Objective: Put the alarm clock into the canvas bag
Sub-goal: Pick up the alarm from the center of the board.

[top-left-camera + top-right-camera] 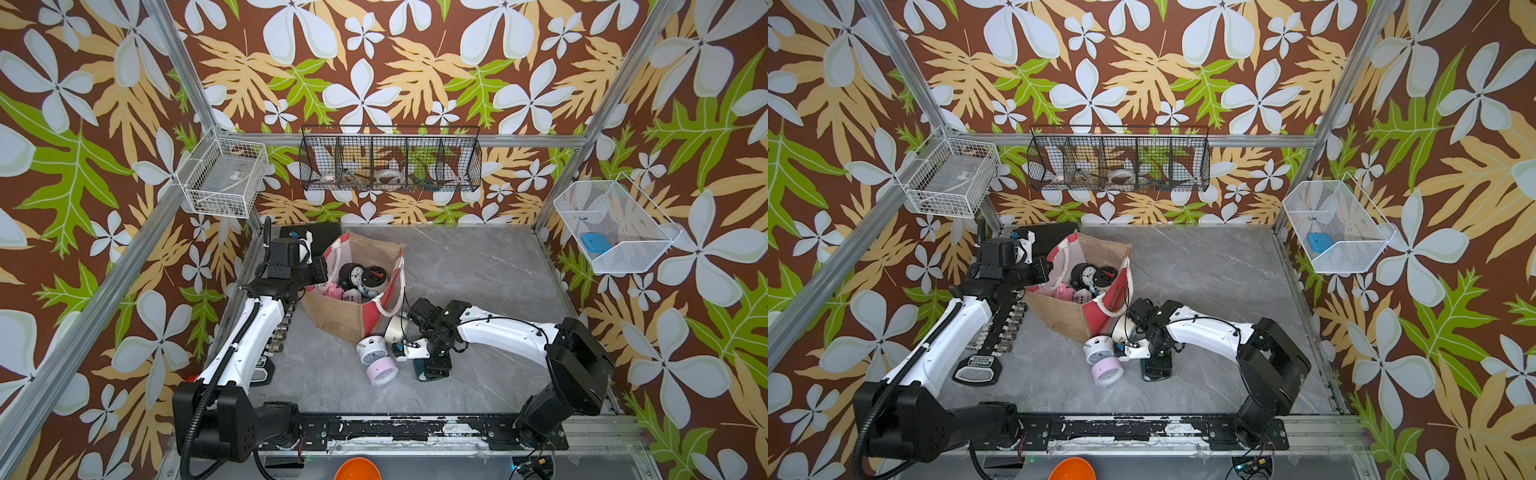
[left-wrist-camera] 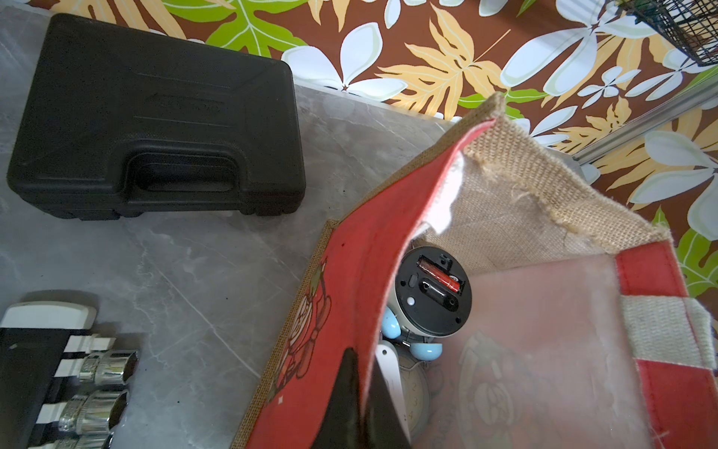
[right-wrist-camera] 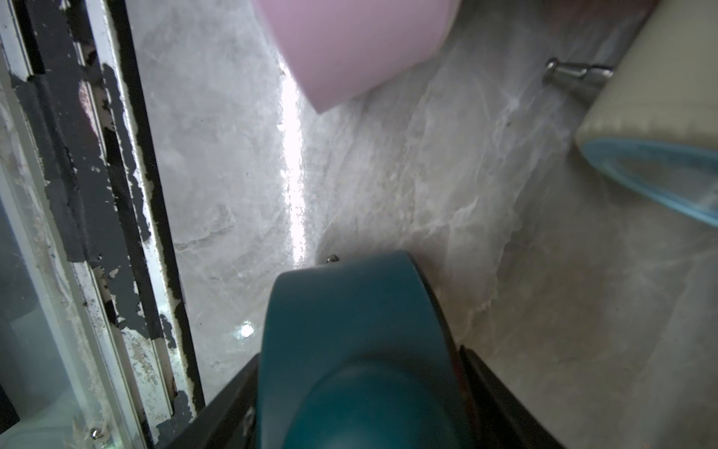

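Note:
The canvas bag [image 1: 336, 316] [image 1: 1059, 313] stands open at the table's left middle, with several clocks lying inside. My left gripper [image 1: 327, 282] [image 2: 361, 400] is shut on the rim of the bag's red panel [image 2: 349, 272]. In front of the bag, a teal alarm clock [image 1: 420, 369] [image 3: 349, 311] lies on the table. My right gripper [image 1: 434, 365] [image 3: 355, 385] reaches down over it, a black finger on each side, not yet closed on it. A white clock [image 1: 371, 349], a pink clock [image 1: 384, 373] [image 3: 349, 46] and a cream clock [image 1: 397, 328] lie just left of it.
A flat black plastic case [image 2: 155, 116] [image 1: 326, 237] lies behind the bag. A rail of chrome sockets [image 1: 282, 332] [image 2: 93, 388] sits under my left arm. Wire baskets [image 1: 390, 164] hang on the walls. The peeling black front rail [image 3: 116, 194] runs close to the teal clock.

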`<state>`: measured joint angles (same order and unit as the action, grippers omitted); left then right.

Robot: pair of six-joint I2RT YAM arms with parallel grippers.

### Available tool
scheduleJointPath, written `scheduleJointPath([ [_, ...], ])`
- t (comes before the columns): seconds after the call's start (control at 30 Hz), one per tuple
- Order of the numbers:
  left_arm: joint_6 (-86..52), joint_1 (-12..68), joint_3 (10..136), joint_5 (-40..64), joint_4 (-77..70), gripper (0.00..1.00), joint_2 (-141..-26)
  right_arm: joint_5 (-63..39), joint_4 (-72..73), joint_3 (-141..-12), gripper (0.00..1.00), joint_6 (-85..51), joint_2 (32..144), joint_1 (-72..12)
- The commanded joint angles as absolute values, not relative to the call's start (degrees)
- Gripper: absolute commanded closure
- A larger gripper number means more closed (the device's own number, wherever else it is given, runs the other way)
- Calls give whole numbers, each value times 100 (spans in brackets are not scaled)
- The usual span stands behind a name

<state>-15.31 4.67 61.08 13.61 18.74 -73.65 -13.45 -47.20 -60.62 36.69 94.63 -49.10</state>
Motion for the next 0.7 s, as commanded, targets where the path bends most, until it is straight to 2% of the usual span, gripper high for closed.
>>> scheduleJointPath([
  [0.0, -1525, 468, 6091, 1365, 1754, 100, -7382, -1433, -4464, -5865, 28, 3754, 9579, -4924],
  [0.3, -1524, 470, 6095, 1362, 1766, 100, -7394, -1323, -4464, -5903, 33, 3733, 9492, -4922],
  [0.47, -1525, 467, 6093, 1353, 1766, 100, -7374, -1268, -4550, -6016, 44, 3693, 9185, -4924],
  [0.67, -1522, 467, 6098, 1354, 1767, 100, -7387, -1213, -4656, -6190, 52, 3569, 8893, -4922],
])
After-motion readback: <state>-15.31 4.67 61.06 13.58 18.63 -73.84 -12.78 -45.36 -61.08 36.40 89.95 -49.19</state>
